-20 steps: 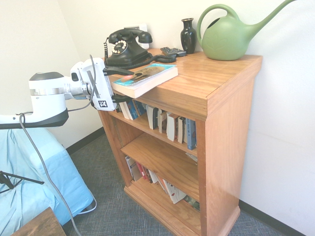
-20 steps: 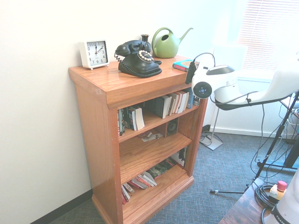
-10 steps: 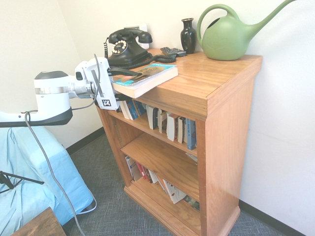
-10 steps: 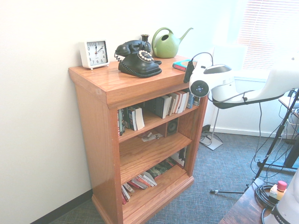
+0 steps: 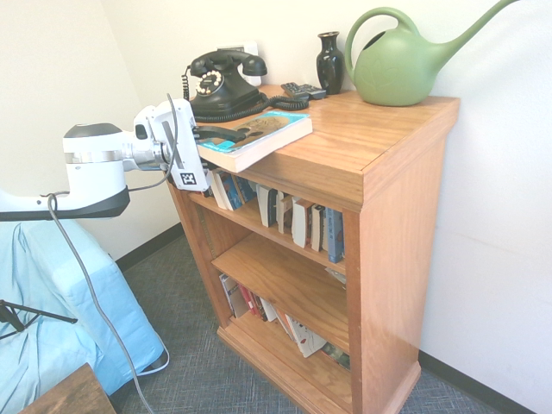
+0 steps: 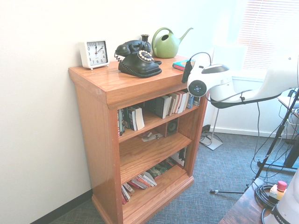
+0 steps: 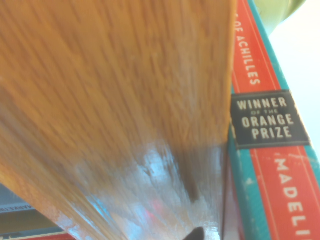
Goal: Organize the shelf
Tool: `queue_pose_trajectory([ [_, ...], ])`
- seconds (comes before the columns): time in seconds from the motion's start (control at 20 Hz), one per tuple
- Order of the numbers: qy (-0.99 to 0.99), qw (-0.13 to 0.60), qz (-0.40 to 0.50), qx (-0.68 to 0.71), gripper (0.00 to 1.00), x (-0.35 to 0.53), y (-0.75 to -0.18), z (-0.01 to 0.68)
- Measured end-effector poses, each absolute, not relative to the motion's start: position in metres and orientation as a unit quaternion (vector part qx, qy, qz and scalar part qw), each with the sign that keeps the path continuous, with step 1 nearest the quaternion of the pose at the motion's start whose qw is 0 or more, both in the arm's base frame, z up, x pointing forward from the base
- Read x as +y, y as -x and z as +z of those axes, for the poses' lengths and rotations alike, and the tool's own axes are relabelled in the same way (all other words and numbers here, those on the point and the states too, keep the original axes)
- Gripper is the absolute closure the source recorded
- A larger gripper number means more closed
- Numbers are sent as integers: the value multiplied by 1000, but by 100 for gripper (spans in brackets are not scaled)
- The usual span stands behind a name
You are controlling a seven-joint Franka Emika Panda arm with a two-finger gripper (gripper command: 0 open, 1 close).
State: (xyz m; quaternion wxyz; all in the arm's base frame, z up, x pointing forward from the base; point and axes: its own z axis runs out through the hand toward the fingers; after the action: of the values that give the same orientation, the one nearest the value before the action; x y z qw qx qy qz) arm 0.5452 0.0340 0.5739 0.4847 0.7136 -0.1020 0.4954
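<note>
First exterior view: we're at the grasping step, gripper (image 5: 229,145) at the book (image 5: 269,127) atop the shelf (image 5: 398,207) (opening and hold we can't tell), so secure it before lifting.

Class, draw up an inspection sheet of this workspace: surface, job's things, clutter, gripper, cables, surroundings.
Surface: wooden shelf top, intact where visible.
Job's things: blue-covered book lying on the shelf top, near its edge; upper-tier books mostly upright; bottom-tier books leaning.
Clutter: black telephone, remote, dark vase, green watering can, white clock.
Gripper: at the blue-covered book's end; grip unclear.
Cables: telephone's coiled cord on the top.
Surroundings: light blue cloth beside the shelf; carpeted floor.
</note>
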Motion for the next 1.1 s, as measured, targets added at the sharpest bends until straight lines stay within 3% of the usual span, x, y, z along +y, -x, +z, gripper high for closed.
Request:
queue_pose_trajectory([
  [0.75, -715, 477, 499, -116, 100, 34, -543, 584],
  [1.1, -719, 438, 511, -172, 100, 30, -504, 629],
])
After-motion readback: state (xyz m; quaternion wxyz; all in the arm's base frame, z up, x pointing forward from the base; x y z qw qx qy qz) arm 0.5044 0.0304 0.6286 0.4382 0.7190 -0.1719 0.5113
